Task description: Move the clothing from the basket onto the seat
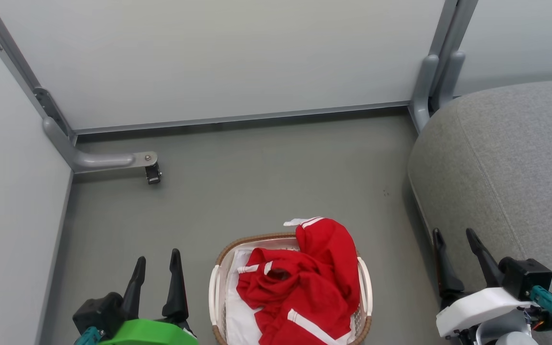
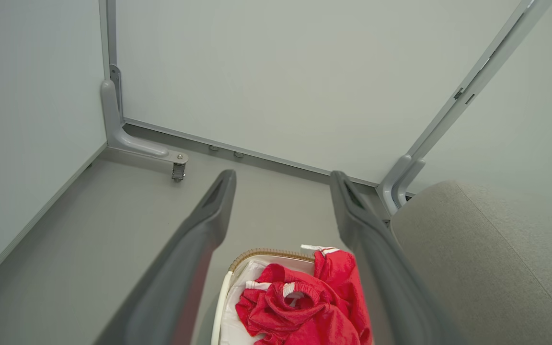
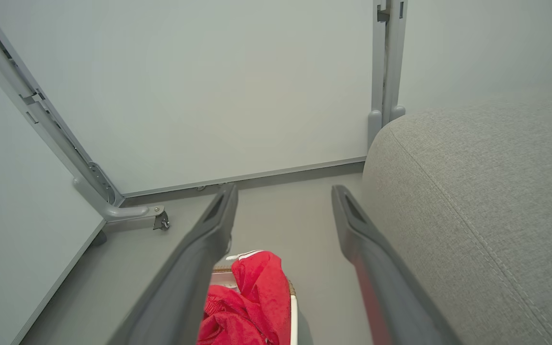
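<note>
clothing (image 1: 304, 282): heaped in basket (image 1: 237, 242), one end draped over far rim
seat (image 1: 511, 167): right of basket
left gripper (image 1: 158, 256): spread wide, empty, staged beside basket, likely for pick
right gripper (image 1: 453, 232): spread wide, empty, parked by seat

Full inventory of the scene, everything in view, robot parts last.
clothing: one, red with white stripe trim, heaped in the basket, one end over its far rim
basket: one, off-white with brown rim, on the floor
sheet lining: one, white, inside the basket under the clothing
seat: one, grey fabric, right of the basket, apart from it
partition panels: three, pale grey, left, back and right
frame feet: three, grey metal, one back left corner, two back right by the seat
floor: grey
left gripper: one, dark fingers, open, lower left
right gripper: one, dark fingers, open, lower right
</note>
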`<state>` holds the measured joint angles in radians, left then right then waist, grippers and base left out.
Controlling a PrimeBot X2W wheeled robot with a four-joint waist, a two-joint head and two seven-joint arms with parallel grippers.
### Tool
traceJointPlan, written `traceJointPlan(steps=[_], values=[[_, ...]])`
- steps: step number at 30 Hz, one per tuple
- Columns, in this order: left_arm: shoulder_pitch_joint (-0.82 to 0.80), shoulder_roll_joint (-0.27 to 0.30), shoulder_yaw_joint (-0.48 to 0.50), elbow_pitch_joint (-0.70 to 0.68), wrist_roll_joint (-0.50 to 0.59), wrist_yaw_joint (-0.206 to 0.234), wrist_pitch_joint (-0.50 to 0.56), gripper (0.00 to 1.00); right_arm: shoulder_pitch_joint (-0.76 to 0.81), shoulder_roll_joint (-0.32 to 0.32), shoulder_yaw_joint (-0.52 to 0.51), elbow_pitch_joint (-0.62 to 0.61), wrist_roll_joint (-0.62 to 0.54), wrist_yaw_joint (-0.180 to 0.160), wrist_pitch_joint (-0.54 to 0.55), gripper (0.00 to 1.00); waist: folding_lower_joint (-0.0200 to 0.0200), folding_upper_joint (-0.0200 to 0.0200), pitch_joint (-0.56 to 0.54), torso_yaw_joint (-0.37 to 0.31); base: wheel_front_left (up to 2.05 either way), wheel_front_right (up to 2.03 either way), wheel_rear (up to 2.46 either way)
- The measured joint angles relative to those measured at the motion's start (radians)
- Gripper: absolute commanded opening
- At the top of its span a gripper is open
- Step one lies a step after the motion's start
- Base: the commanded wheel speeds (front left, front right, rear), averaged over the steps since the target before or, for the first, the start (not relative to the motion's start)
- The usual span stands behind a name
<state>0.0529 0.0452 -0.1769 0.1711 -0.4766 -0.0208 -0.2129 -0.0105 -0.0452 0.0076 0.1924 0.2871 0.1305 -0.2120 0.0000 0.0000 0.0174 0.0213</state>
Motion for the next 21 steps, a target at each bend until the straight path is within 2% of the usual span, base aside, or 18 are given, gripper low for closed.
traceJointPlan(steps=[21], values=[[0.005,0.001,-0.037,0.023,0.12,0.013,-0.036,1.0,0.0,-0.001,0.008,0.01,-0.159,0.0,-0.039,1.0,0.0,0.0,0.005,0.01,0.0,0.0,0.0]])
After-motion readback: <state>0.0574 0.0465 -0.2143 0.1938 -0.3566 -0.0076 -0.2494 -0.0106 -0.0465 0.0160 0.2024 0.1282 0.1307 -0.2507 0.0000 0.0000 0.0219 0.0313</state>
